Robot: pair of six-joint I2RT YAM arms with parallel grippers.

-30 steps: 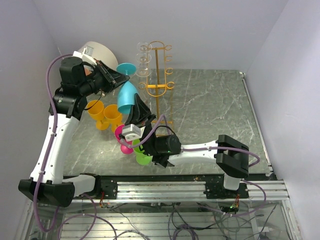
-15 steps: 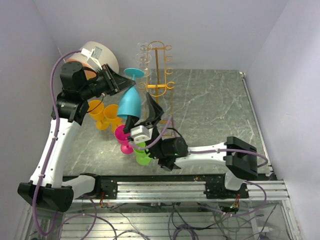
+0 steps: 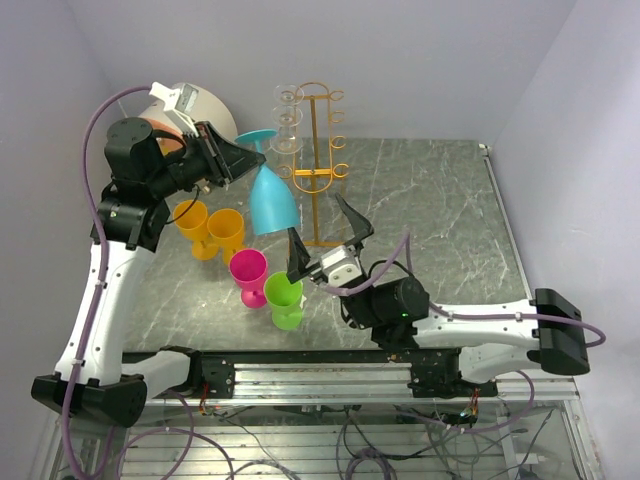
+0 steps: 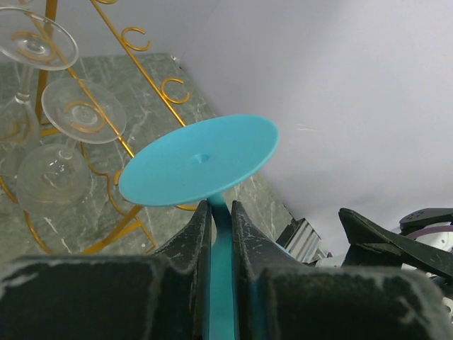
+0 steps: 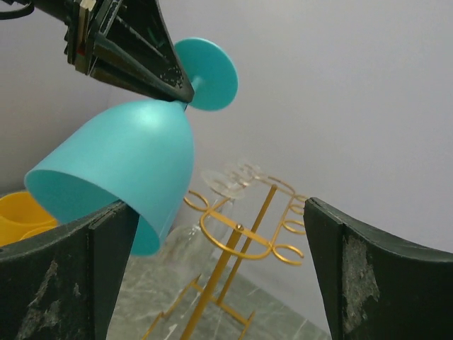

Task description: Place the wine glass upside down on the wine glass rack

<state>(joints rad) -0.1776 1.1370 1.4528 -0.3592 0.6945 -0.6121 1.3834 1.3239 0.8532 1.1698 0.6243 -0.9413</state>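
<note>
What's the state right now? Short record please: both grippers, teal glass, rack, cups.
left gripper: shut on the stem of the teal glass
right gripper: open, empty, apart from the glass
teal glass: in the air, tilted, bowl down, foot up, beside the rack, not hung
rack: upright, clear glasses hanging on its left side
cups: two yellow cups, a pink cup, a green cup standing on the table
</note>
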